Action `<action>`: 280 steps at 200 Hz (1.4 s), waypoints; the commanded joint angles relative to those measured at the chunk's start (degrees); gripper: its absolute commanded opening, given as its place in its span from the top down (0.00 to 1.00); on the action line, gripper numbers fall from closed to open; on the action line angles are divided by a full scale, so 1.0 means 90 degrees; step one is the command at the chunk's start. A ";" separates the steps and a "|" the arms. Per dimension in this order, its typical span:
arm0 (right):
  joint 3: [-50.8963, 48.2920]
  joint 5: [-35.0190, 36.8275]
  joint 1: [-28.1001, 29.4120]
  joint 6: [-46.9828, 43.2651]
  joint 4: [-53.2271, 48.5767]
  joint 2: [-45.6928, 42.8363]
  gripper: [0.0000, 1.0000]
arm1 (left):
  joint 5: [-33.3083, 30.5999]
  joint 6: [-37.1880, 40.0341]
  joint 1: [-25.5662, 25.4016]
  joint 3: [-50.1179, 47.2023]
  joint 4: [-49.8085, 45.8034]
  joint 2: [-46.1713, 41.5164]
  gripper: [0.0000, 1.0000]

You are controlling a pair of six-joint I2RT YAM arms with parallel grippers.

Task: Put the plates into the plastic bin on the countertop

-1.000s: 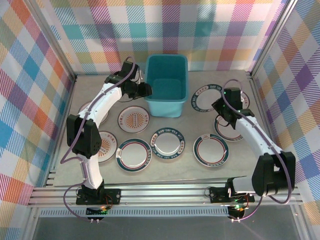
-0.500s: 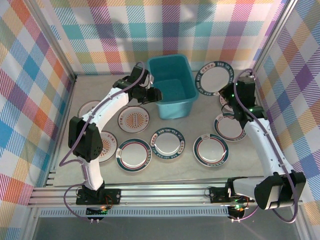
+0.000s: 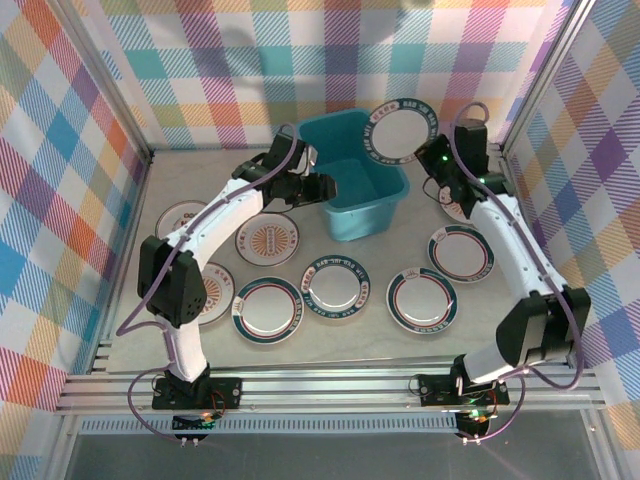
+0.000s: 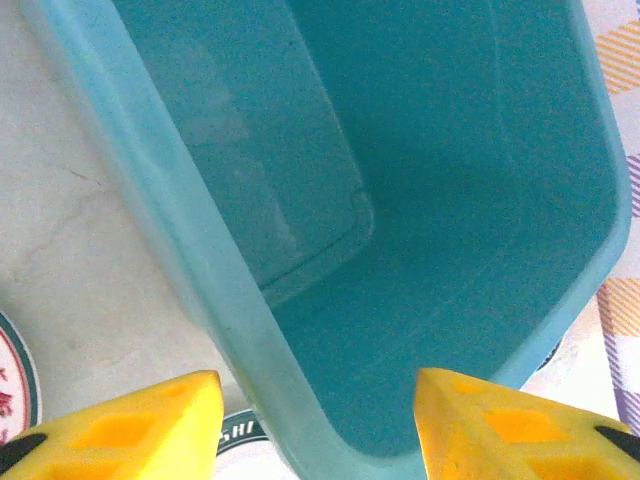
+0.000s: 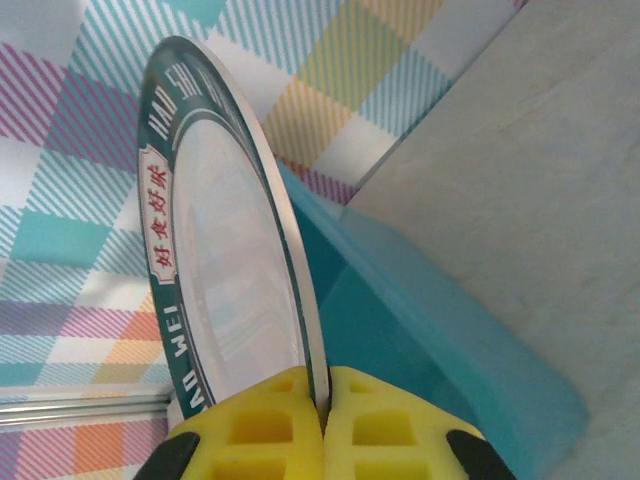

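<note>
The pale marbled bench (image 3: 335, 343) is carrying a teal plastic bin (image 3: 365, 219) toward its far side. Nearer, a teal-rimmed plate (image 3: 267, 309), a dark-rimmed plate (image 3: 337, 285) and a red-ringed plate (image 3: 422, 299) are lying flat in a row. Orange sunburst plates (image 3: 267, 238) are lying at the left, another ringed plate (image 3: 461, 251) at the right.

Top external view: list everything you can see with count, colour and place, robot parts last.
plastic bin: one, teal-blue, far middle of the countertop, no plate inside.
orange-centred plates: four, white and orange, three left of the bin, one at right.
patterned-rim plates: four, white with teal, dark or red rims; three in a near row, one at right.
held plate: one, white with dark green rim, raised over the bin's far right edge.
countertop: one, pale marbled grey.
plaid walls: multicoloured, three sides.
left gripper: yellow fingers, open astride the bin's left rim.
right gripper: yellow fingers, shut on the held plate.
</note>
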 commanded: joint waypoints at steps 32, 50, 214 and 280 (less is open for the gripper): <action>0.1236 0.0582 0.0708 0.1235 -0.0510 0.0892 1.00 | -0.0253 0.0441 0.0614 0.0478 -0.0156 -0.0351 0.39; 0.1669 0.0996 0.0960 0.1565 -0.1047 0.1269 1.00 | -0.0010 0.0456 0.0989 0.0794 -0.0177 -0.0128 0.38; 0.4170 0.2010 0.1789 0.3478 -0.2684 0.3876 1.00 | 0.0539 0.0670 0.2678 0.1040 -0.0089 0.0457 0.38; 0.5092 0.2172 0.1912 0.3569 -0.2773 0.4689 1.00 | 0.0544 0.0702 0.2847 0.0823 -0.0105 0.0473 0.38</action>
